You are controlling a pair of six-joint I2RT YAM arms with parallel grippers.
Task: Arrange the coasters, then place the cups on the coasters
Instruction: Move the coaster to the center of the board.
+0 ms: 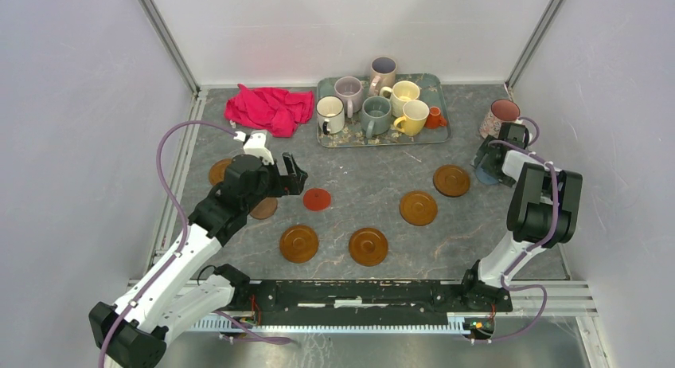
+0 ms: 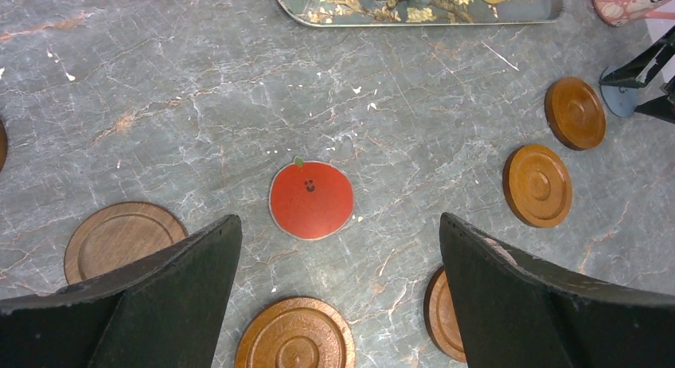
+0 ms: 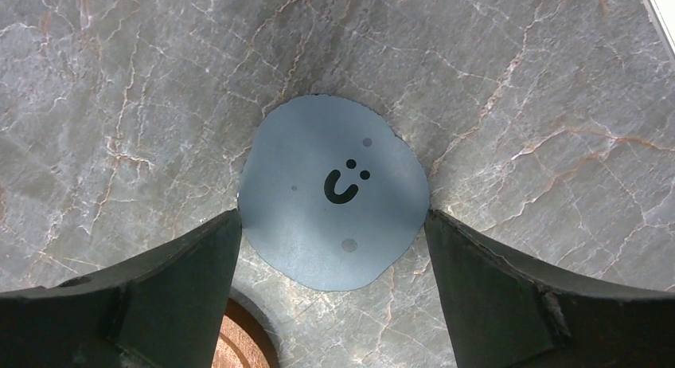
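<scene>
Several amber coasters (image 1: 368, 246) lie in an arc on the grey table, with a dark brown one (image 2: 119, 236) and a red coaster (image 1: 316, 199) (image 2: 310, 199) at the left. My left gripper (image 1: 292, 171) (image 2: 338, 225) hovers open above the table just short of the red coaster. My right gripper (image 1: 489, 166) (image 3: 334, 217) is open and low, its fingertips on either side of the blue coaster (image 3: 334, 189), which lies flat. Several cups (image 1: 376, 115) stand on the teal tray (image 1: 374, 142). A pink floral cup (image 1: 501, 115) stands alone at the far right.
A red cloth (image 1: 269, 107) lies bunched left of the tray. The tray sits against the back wall. White side walls close in the table on both sides. The pink floral cup stands just behind my right gripper.
</scene>
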